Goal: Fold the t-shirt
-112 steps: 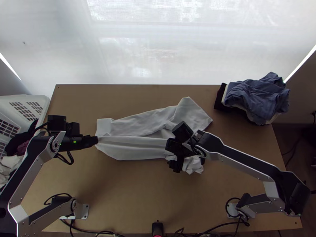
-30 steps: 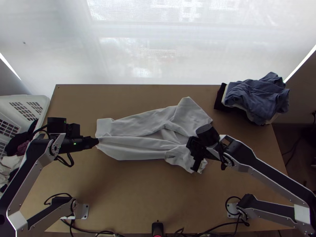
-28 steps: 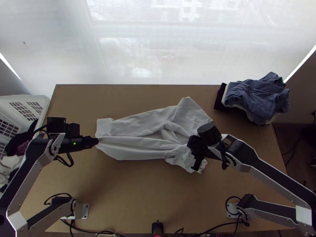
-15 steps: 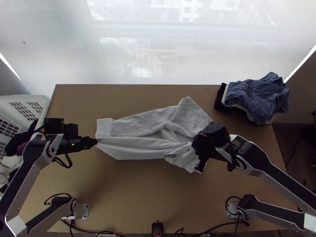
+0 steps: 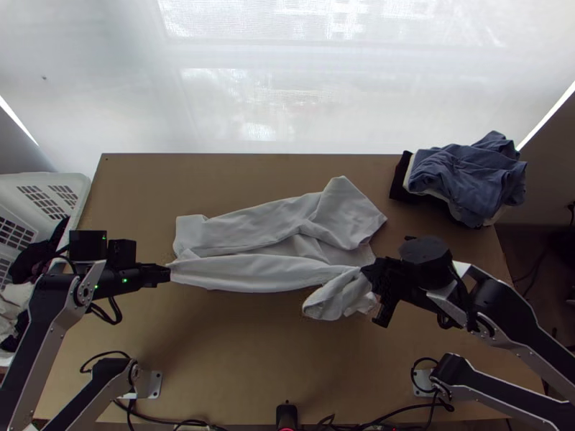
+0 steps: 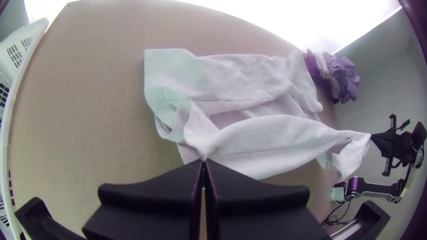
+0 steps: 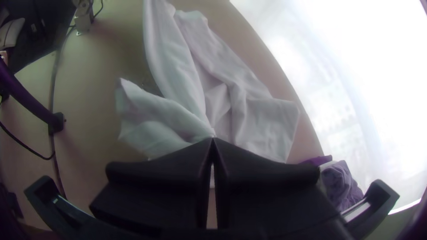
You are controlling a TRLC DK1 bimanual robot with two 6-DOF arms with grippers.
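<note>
Across mid-frame, left gripper point(image 5: 169, 271) and right gripper point(image 5: 367, 272), fingers clenched, stretch a white shirt point(image 5: 266, 274) fold taut; bench point(image 5: 237, 352) spreads below.

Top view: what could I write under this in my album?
Left gripper and right gripper hold a white T-shirt between them at a wooden table, piled clothes at its far right corner.

Glows brightly from behind the pale screen point(image 5: 287, 93) across the top view's upper part, dims over the table point(image 5: 237, 352), shades softly below the white cloth point(image 5: 244, 274). Glares blank white along the left wrist view's top and the right wrist view's right; bows straight edges, darkens lower corners there.
</note>
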